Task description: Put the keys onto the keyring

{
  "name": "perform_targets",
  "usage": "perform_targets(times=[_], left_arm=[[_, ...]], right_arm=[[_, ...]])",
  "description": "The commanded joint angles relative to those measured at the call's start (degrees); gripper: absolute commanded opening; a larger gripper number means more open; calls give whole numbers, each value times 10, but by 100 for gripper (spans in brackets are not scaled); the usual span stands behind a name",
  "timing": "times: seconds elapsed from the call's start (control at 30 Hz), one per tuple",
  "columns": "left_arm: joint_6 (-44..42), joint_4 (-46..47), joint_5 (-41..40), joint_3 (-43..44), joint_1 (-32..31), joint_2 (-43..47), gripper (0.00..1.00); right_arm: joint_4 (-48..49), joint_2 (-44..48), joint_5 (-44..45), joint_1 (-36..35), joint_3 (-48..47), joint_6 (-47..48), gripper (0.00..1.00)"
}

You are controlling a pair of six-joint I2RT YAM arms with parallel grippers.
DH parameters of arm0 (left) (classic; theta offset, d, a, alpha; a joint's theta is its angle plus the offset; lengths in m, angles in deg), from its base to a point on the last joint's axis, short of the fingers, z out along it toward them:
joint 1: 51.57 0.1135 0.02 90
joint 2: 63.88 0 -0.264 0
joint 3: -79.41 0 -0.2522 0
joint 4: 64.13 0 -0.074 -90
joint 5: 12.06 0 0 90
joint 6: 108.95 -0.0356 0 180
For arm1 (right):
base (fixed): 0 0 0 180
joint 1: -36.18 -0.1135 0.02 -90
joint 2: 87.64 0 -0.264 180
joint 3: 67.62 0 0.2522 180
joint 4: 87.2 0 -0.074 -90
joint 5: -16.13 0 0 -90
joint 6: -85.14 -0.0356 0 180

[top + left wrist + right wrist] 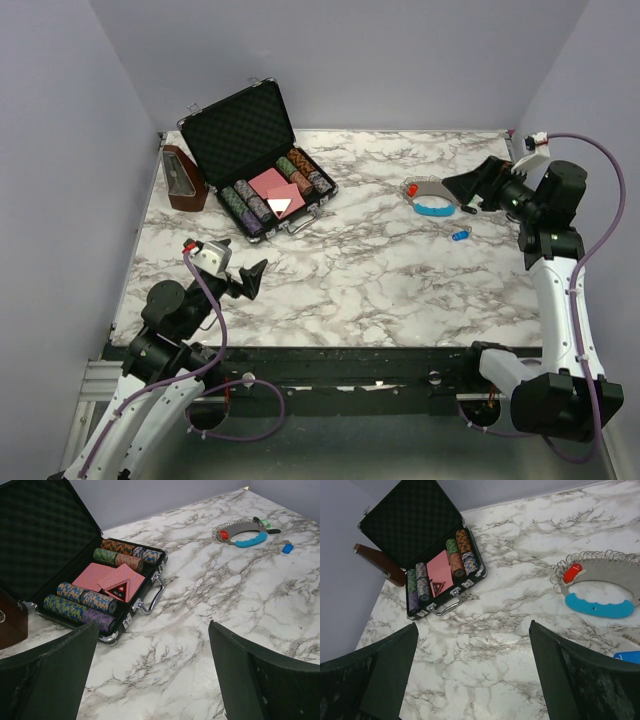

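The keyring (437,197) lies at the back right of the marble table, a flat grey plate edged with small wire rings, with a bright blue curved section (434,209). A red key (411,189) rests at its left end. A blue key (460,236) lies loose on the table, just in front and to the right of it. My right gripper (463,192) hovers open high above the table, holding nothing. The right wrist view shows the keyring (605,559), red key (572,573) and blue key (627,656). My left gripper (250,278) is open near the front left, far from the keys.
An open black case (262,160) with poker chips and red cards stands at the back left, with a brown wooden holder (185,180) beside it. Purple cables loop off both arms. Grey walls enclose the table on three sides.
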Motion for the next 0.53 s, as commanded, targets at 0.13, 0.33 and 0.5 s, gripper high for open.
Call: perform_targets(times=[0.13,0.33,0.5], left_arm=[[-6,4,0,-5,4,3,99],[-6,2,0,-4,4,4,99],[-6,0,-2,-5,4,6,99]], right_arm=[[21,18,-12,5,15,-13,100],[21,24,-8,5,20,-13,100],[22,25,-6,5,21,-20,100]])
